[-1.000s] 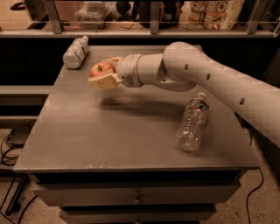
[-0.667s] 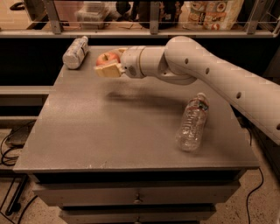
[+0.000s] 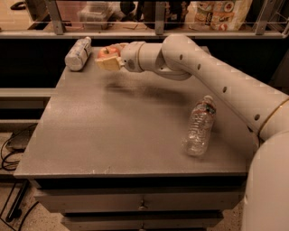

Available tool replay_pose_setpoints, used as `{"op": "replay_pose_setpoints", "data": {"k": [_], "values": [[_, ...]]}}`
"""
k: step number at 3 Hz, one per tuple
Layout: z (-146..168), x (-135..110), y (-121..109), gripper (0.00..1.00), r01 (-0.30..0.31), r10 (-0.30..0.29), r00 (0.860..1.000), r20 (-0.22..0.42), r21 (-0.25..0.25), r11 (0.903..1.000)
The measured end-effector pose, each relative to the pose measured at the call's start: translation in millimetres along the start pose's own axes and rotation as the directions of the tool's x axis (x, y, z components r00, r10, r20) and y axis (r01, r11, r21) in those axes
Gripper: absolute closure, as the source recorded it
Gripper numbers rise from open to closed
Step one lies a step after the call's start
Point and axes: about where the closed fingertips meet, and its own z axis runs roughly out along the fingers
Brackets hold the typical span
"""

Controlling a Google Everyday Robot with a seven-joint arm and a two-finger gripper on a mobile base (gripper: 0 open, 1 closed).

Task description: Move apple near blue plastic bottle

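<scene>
The apple [image 3: 107,52], red-orange, is in my gripper [image 3: 108,57] above the far left part of the grey table [image 3: 113,135]. The fingers are opening around it. The blue plastic bottle [image 3: 77,53], short with a whitish label, lies on its side at the table's far left corner, a short way left of the apple and gripper. My white arm [image 3: 203,76] reaches in from the right across the table.
A longer clear crinkled bottle [image 3: 200,126] with a red-and-blue band lies on its side at the right of the table. A railing with shelves of goods [image 3: 216,13] runs behind the table. Drawers [image 3: 142,203] are below the front edge. Cables [image 3: 11,153] lie on the floor at left.
My gripper has carried the apple farther back and to the left, closer to the blue plastic bottle. Both bottles have stayed where they were.
</scene>
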Motion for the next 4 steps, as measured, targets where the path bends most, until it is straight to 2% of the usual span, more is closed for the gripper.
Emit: {"op": "replay_pose_setpoints", "data": {"k": [1,3,4], "values": [[20,0,-12,0.60,-0.005,0.005,1.000,-0.012,-0.006,1.0000],[57,13,-11,0.12,-0.025,0.021,0.997,-0.069,-0.055,0.9982],[73,29,-3,0.00,-0.064,0.055,0.993,-0.108,-0.086,0.9942]]}}
